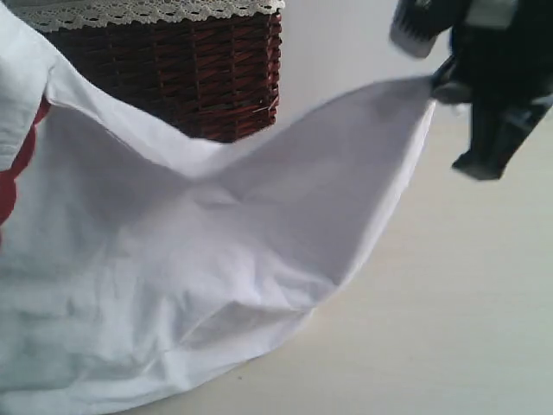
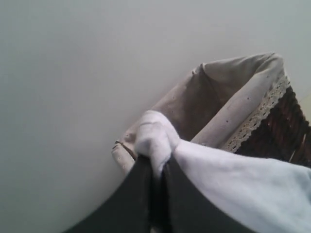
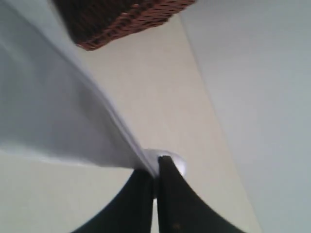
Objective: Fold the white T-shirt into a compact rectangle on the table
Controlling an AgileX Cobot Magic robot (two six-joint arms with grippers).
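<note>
Both pinching the soft white cotton T-shirt point(image 1: 173, 285), the black left gripper point(image 2: 156, 164) and black right gripper point(image 3: 155, 167) should stretch it and lay it flat on the cream table point(image 1: 467, 328).

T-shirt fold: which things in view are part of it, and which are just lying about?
In the job:
white T-shirt
table
left gripper and right gripper, each shut on the shirt

Lying about:
wicker basket with lace trim, beyond the lifted shirt
</note>
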